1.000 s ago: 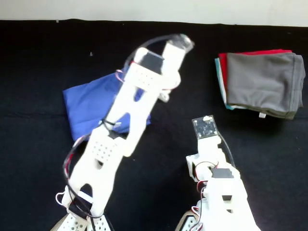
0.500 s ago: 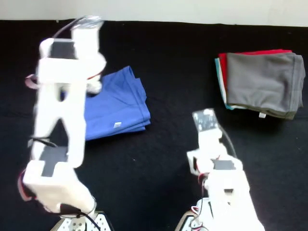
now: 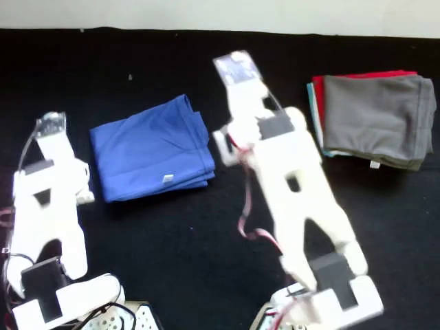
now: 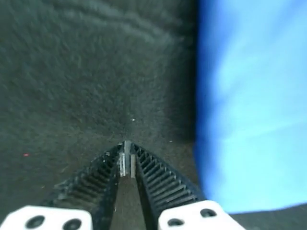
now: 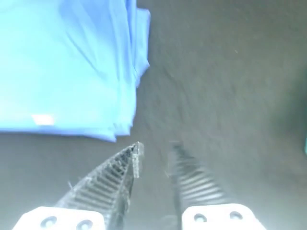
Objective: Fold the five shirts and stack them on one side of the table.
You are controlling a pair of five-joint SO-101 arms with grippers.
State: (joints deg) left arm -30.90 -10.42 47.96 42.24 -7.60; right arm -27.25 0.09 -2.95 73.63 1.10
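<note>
A folded blue shirt [image 3: 151, 148] lies flat at left of centre on the black table, a white tag near its front edge. My left arm [image 3: 48, 199] stands just left of it. The left gripper [image 4: 127, 149] hangs shut and holds nothing over bare cloth beside the shirt's edge [image 4: 249, 105]. My right arm [image 3: 275, 158] stretches forward between the blue shirt and the stack. The right gripper [image 5: 156, 148] is open, just off the blue shirt's [image 5: 62, 62] folded corner and not touching it. At back right a grey shirt [image 3: 375, 117] tops a stack, with red [image 3: 364, 74] and teal [image 3: 313, 110] edges showing beneath.
Black cloth [image 3: 172, 240] covers the whole table. A pale wall strip [image 3: 206, 14] runs along the far edge. Both arm bases sit at the near edge. Bare cloth stretches in front of the blue shirt and in front of the stack.
The left arm swung off the blue shirt to its left and drew back, uncovering the shirt. The right arm stretched forward from the near edge to beside the shirt's right edge.
</note>
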